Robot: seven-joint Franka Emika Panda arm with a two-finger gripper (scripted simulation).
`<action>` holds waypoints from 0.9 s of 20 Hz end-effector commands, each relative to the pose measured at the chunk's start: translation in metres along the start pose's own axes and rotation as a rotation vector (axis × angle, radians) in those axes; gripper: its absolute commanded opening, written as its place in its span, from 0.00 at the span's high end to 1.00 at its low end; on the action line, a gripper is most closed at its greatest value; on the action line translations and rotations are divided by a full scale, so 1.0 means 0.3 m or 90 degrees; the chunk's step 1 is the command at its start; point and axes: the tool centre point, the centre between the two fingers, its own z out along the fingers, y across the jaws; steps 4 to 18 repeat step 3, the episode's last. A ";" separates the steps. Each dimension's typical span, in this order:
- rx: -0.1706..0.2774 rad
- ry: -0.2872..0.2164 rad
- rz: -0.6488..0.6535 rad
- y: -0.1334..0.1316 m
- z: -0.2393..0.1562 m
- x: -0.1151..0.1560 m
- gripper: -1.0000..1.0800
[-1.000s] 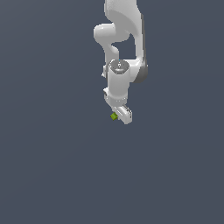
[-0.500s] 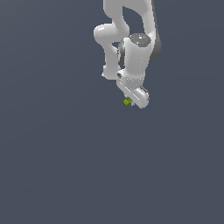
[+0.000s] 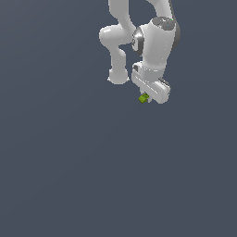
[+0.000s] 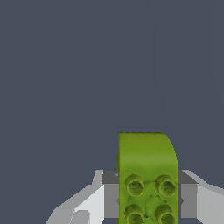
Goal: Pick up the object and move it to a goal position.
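Exterior view: the white arm (image 3: 150,41) comes in from the top edge of the frame, folded at a grey-ringed joint, with its wrist pointing downward. The claw (image 3: 149,98) hangs at the lower end of the arm, over a flat, uniform dark grey-blue surface (image 3: 92,176).

Block (image 3: 143,98): small, yellow-green, sitting at the tip of the claw, on the side toward the exterior view's left. It shows as a tiny speck next to the much bigger white claw body. It is directly below the arm's wrist and touches the claw. Whether it also touches the surface beneath cannot be told from this view; no shadow or contact line is visible.

Wrist view: the block (image 4: 148,177) fills the space between the two fingers. Its face carries round studs in darker green, in a two-by-two pattern as far as is visible; one far corner of the block is rounded. A grey finger pad (image 4: 111,199) presses one flank of the block, and the other finger (image 4: 189,199) sits against the opposite flank. No gap shows on either side.

Claw state: closed down to the width of the block, gripping it across its narrow sides. The claw (image 4: 148,201) has nothing else in it.

Beyond the block, the wrist view shows only the plain grey-blue surface (image 4: 87,65).
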 end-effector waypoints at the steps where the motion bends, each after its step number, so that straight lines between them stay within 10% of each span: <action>1: 0.000 -0.001 0.001 -0.002 -0.015 -0.015 1.00; 18: 0.000 -0.001 0.000 -0.004 -0.017 -0.018 1.00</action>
